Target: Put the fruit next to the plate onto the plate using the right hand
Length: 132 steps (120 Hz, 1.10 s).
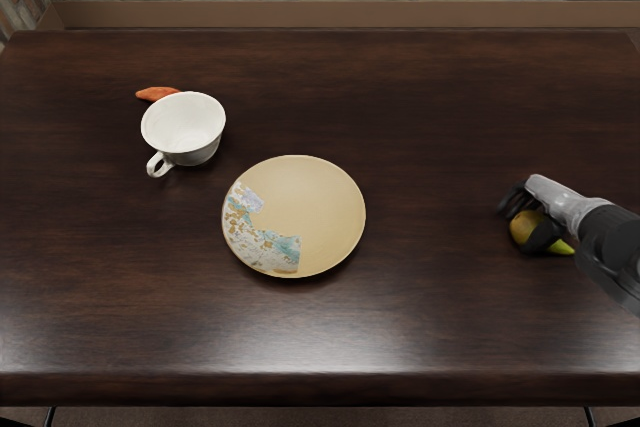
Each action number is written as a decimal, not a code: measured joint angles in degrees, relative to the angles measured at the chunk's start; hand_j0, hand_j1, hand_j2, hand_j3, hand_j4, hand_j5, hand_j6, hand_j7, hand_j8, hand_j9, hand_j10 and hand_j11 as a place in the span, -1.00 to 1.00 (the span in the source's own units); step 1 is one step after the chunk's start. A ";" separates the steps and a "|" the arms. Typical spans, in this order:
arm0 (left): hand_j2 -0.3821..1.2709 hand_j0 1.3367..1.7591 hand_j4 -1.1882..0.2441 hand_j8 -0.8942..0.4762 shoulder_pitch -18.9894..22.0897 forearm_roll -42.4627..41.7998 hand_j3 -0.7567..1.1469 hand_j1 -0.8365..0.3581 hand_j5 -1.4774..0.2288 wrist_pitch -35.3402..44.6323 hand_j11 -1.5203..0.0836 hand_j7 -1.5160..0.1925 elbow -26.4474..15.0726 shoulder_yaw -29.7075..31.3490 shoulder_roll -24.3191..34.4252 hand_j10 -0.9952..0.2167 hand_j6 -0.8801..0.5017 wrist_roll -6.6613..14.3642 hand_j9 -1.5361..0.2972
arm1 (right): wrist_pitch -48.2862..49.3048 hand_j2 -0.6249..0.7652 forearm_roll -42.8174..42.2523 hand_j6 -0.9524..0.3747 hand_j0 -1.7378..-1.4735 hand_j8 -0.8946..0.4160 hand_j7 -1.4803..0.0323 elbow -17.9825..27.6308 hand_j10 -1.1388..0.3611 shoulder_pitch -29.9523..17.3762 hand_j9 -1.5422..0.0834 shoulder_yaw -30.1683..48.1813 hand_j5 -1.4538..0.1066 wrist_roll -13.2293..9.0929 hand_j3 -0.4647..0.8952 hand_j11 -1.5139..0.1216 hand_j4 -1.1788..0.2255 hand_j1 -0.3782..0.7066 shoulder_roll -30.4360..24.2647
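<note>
A tan plate [300, 209] with a blue-and-white patterned patch at its lower left lies near the middle of the dark table. Far to its right sits a yellow-green fruit [523, 228], pear-like, partly hidden by my right hand [528, 219]. That hand comes in from the right edge and its dark fingers are curled around the fruit, which still rests on the table surface. The left arm does not show.
A white cup [183, 128] with a handle stands upright left of the plate. A small orange-red object [157, 93] lies just behind the cup. A brick wall runs along the table's far edge [330, 27].
</note>
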 joint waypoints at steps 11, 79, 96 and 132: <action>-0.54 0.52 0.66 0.30 0.05 0.00 -0.21 0.98 0.73 0.00 0.89 0.77 0.01 0.00 0.00 0.64 0.27 0.01 0.67 | 0.00 0.10 -0.02 -0.41 -0.38 -0.26 -0.03 0.00 -0.13 0.01 -0.04 0.04 -0.11 -0.02 -0.32 -0.08 -0.14 0.12 -0.13; -0.54 0.52 0.66 0.30 0.18 0.00 -0.21 0.98 0.73 0.00 0.89 0.77 0.01 0.00 0.00 0.64 0.27 0.00 0.67 | -0.03 0.26 -0.25 -0.54 -0.36 -0.33 -0.24 -0.03 -0.19 -0.07 -0.22 0.12 -0.29 -0.11 -0.32 -0.28 -0.33 0.03 0.01; -0.54 0.52 0.66 0.30 0.18 0.00 -0.21 0.98 0.73 0.00 0.89 0.77 0.00 0.00 0.00 0.64 0.27 0.03 0.67 | -0.11 0.30 -0.08 -0.51 -0.36 -0.29 -0.29 -0.02 -0.16 -0.09 -0.28 0.11 -0.34 -0.05 -0.32 -0.33 -0.36 0.05 0.00; -0.54 0.52 0.66 0.30 0.26 0.00 -0.20 0.98 0.73 0.00 0.89 0.77 0.00 -0.01 0.00 0.64 0.27 0.00 0.67 | -0.02 0.36 0.16 -0.44 -0.35 -0.20 -0.35 -0.02 -0.10 -0.11 -0.36 0.19 -0.44 0.00 -0.32 -0.42 -0.39 0.10 -0.06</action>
